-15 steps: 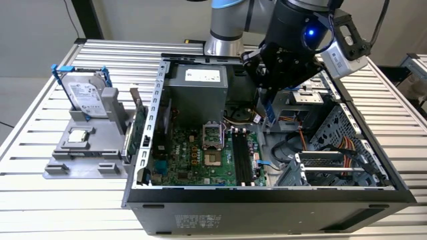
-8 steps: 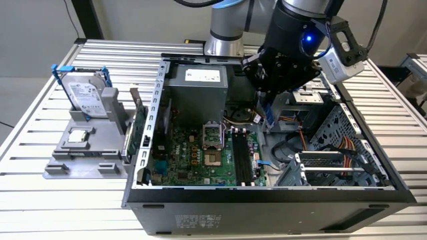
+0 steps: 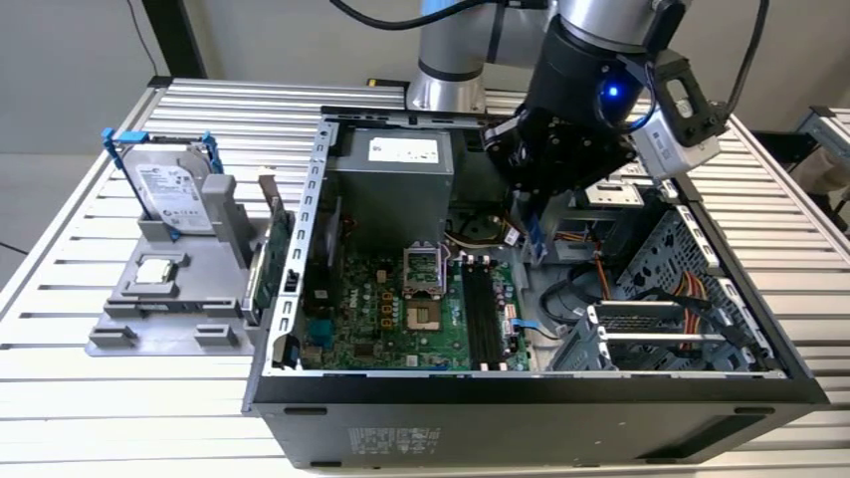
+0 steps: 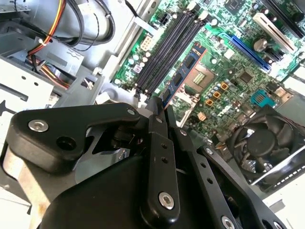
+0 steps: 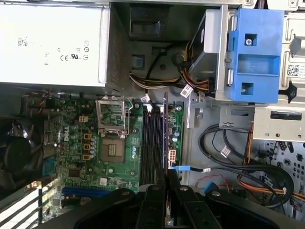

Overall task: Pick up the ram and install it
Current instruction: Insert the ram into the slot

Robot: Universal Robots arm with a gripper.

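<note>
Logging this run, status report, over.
Gripper shut on the ram, held edge-on above the motherboard's memory slots. Not seated yet. Nothing between stick and slots.

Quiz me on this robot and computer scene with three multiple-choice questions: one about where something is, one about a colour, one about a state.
1. Where is the hard drive?
A. Standing in the grey holder outside the computer case
B. Inside the computer case
C. In the gripper

2. What colour is the board of the ram?
A. White
B. Dark blue
C. Yellow

3. What is the ram's state?
A. Lying flat on the table
B. Standing in the grey holder
C. Clamped in the gripper over the motherboard

Answers:
1 A: the hard drive stands in the grey holder, on the exterior view's left of the computer case.
2 B: the ram shows dark blue in the second wrist view.
3 C: the gripper pinches the ram's end above the motherboard.
</note>
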